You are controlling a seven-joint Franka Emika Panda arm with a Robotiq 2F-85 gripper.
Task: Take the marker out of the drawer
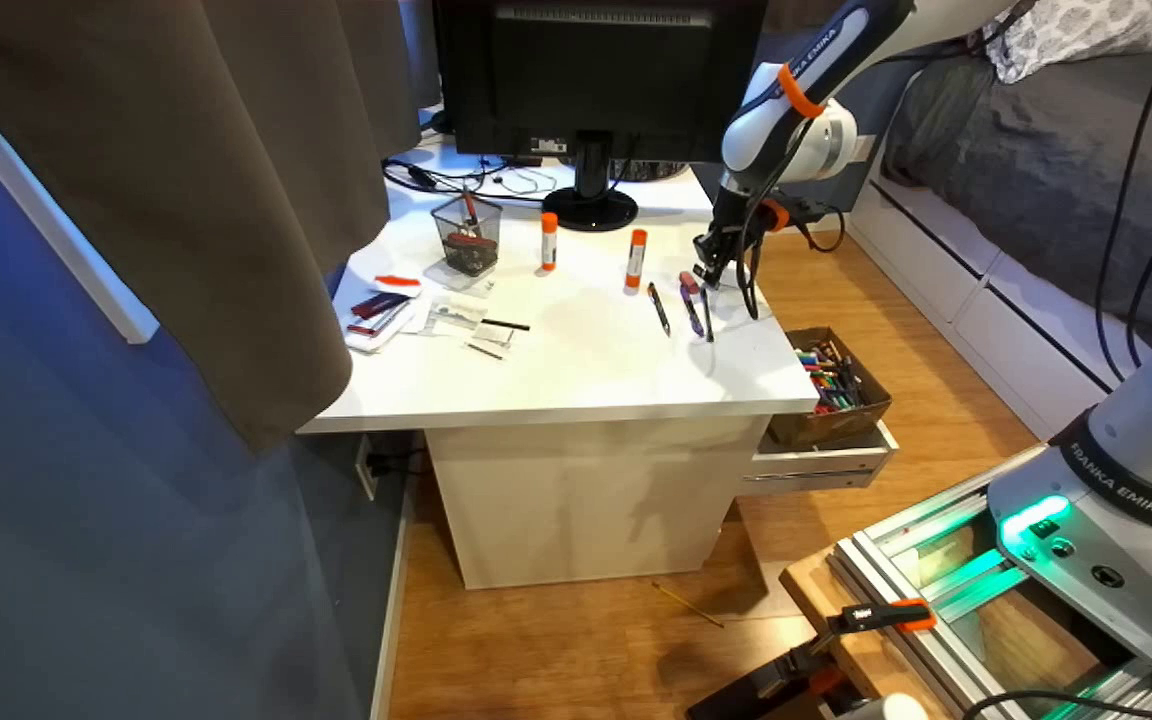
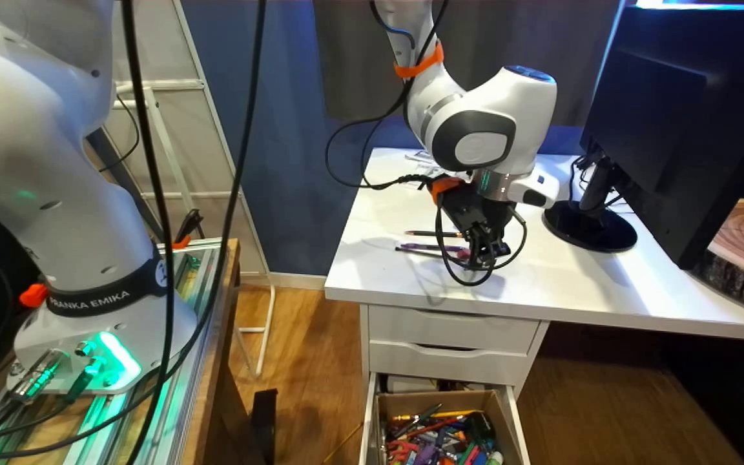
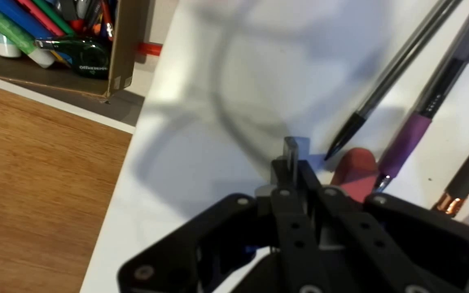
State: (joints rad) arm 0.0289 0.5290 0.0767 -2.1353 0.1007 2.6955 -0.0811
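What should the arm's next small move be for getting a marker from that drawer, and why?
I'd probably lift the hand slightly: it hangs low over the desktop beside a red piece and a black pen, while the box of pens sits in the open drawer, beyond the desktop's edge.

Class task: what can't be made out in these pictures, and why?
Drawer, front end: cut off by bottom edge in an exterior view.
Lower contents of box: buried under others in both exterior views.
Red block: partly covered by gripper in wrist view.
Monitor label: unreadably small in an exterior view.
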